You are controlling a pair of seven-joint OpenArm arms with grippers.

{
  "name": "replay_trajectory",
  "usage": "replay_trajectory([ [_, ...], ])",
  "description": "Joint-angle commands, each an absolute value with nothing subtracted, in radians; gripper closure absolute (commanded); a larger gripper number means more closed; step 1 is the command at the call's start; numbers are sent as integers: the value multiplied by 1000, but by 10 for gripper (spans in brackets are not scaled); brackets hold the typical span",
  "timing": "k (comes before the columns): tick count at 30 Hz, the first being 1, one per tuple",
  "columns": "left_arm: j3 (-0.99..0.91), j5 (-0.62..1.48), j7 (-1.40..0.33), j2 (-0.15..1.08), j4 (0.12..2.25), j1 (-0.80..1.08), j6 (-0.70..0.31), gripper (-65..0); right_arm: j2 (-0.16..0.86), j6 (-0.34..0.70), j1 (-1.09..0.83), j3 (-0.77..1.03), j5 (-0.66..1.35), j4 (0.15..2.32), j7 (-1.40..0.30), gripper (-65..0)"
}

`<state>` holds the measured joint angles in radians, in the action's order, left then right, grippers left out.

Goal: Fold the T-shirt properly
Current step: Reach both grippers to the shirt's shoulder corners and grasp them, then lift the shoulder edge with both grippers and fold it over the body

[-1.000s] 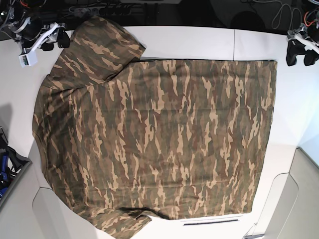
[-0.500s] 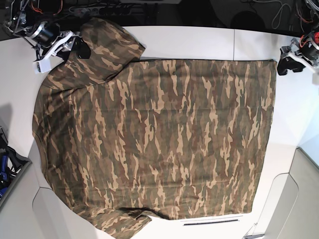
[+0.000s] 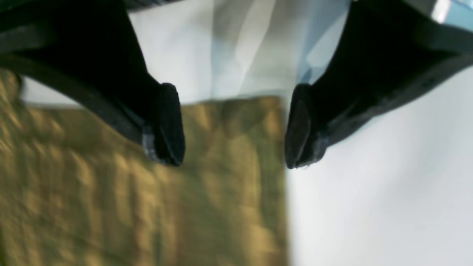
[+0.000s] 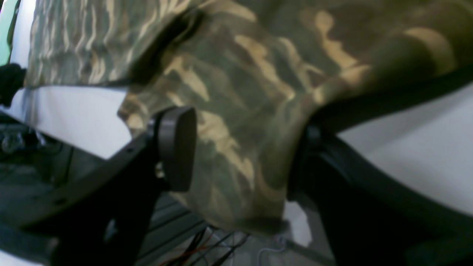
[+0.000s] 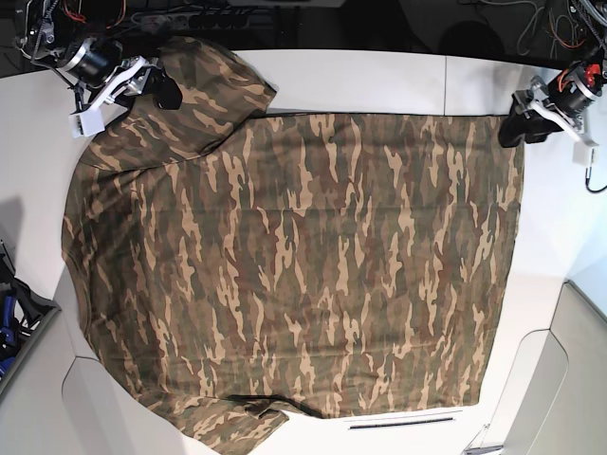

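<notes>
Between the spread fingers of the left claw (image 3: pixel 234 129), at a far corner: shirt (image 5: pixel 294 256), lying broad across the table (image 5: pixel 560 246), hem-line running crosswise toward the right claw (image 4: pixel 236 155), also wide apart over a sleeve.

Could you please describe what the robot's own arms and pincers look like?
Both arms show black and pale, whitish parts with dark cables along them. The left pincer and right pincer each have two black fingers with rounded, blocky tips.
</notes>
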<state>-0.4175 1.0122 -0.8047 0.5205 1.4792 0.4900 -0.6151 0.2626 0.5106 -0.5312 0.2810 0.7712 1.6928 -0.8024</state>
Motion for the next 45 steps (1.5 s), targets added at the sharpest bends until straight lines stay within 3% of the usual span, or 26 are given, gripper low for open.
replay_trajectory([
  [1, -397, 972, -884, 524, 1477, 505, -598, -461, 265, 517, -541, 279, 770, 1694, -843, -362],
  [3, -384, 971, -883, 524, 1477, 504, -597, -443, 265, 525, -541, 279, 779, 1694, -847, -361],
  [5, -385, 971, -883, 524, 1477, 504, -595, -372, 265, 524, -541, 279, 778, 1694, -852, -328],
  [9, -385, 970, -860, 524, 1477, 504, -595, -138, 265, 524, -541, 279, 778, 1694, -854, -139],
  [12, -385, 970, -812, 525, 1477, 501, -596, -12, 265, 525, -541, 279, 770, 1694, -853, 0],
  [13, -385, 970, -804, 525, 1478, 499, -596, 0, 265, 525, -540, 279, 764, 1694, -853, 0],
  [22, -409, 1067, -807, 535, 1509, 482, -645, 0, 265, 550, -542, 289, 773, 1715, -860, 0],
  [30, -568, 1168, -831, 535, 1648, 482, -648, 0, 263, 550, -532, 350, 799, 1845, -864, 0],
  [45, -575, 1012, -714, 531, 1665, 358, -647, 0, 263, 550, -220, 376, 739, 1886, -864, 0],
])
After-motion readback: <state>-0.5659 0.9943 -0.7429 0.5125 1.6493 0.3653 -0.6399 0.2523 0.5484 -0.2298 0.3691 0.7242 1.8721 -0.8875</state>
